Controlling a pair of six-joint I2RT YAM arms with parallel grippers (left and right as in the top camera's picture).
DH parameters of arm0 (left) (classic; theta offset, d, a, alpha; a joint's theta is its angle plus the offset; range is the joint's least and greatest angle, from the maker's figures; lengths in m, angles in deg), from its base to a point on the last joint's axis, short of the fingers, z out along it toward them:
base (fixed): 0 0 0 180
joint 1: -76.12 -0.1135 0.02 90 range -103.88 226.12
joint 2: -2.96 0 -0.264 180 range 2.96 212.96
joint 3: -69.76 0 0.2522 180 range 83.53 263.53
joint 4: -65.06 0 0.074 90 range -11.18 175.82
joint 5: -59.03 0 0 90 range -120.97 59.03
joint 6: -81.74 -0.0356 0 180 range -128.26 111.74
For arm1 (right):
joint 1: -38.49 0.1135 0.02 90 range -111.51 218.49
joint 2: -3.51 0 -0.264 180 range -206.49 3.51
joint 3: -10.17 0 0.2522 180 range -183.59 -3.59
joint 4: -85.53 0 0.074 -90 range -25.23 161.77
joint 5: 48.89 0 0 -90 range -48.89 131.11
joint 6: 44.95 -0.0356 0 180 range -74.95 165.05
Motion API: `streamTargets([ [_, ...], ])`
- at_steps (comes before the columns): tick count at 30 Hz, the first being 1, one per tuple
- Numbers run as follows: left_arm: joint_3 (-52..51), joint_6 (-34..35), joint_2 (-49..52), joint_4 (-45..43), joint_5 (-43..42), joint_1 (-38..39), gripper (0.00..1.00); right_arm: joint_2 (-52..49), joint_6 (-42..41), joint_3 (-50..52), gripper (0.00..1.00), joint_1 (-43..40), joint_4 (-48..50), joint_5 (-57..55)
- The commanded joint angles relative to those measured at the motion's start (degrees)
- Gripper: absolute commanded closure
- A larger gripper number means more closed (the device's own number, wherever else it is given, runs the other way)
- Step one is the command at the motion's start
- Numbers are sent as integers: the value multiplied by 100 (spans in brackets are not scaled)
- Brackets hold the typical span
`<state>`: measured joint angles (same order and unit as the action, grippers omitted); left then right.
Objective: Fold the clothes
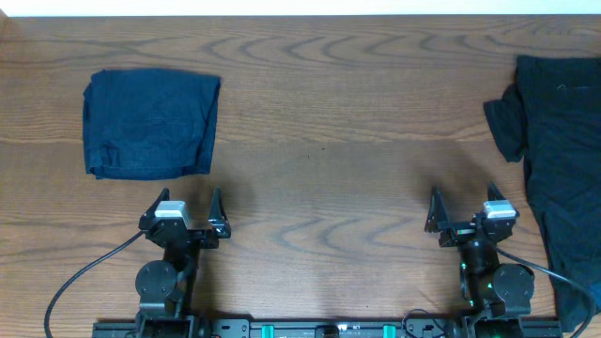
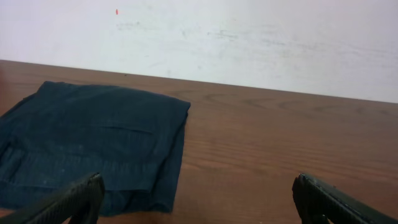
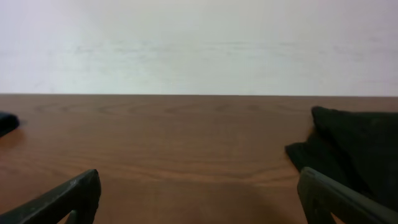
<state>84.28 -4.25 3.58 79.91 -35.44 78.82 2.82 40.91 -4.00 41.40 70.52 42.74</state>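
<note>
A dark navy garment [image 1: 150,122] lies folded into a rough square at the far left of the table; it also shows in the left wrist view [image 2: 93,140]. A black garment [image 1: 562,178] lies unfolded along the right edge, one sleeve sticking out to the left; it shows in the right wrist view [image 3: 354,149]. My left gripper [image 1: 184,214] is open and empty, just in front of the navy garment. It appears in its own view [image 2: 199,199]. My right gripper [image 1: 466,211] is open and empty, left of the black garment. It appears in its own view [image 3: 199,196].
The wooden table [image 1: 319,141] stretches between the two garments. A pale wall [image 2: 249,37] runs behind the table's far edge. Cables trail from both arm bases at the front edge.
</note>
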Motion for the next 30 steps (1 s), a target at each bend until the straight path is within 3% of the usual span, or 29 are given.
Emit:
streamTargets([
  [1,-52,-98,-39,254,-66,15,2,35,-415,-138,1,48,20,-267],
  [7,-52,-98,-39,254,-66,15,2,-151,-505,-1460,1,48,-260,-269],
  [12,-52,-98,-39,254,-66,15,2,-1174,-505,-3346,1,48,-1287,-269],
  [24,-52,-98,-39,254,-66,15,2,-6098,157,-8878,1,-2,-4754,-1283],
  [30,-52,-98,-39,254,-66,15,2,-8535,581,-11060,1,-741,-5864,-1537],
])
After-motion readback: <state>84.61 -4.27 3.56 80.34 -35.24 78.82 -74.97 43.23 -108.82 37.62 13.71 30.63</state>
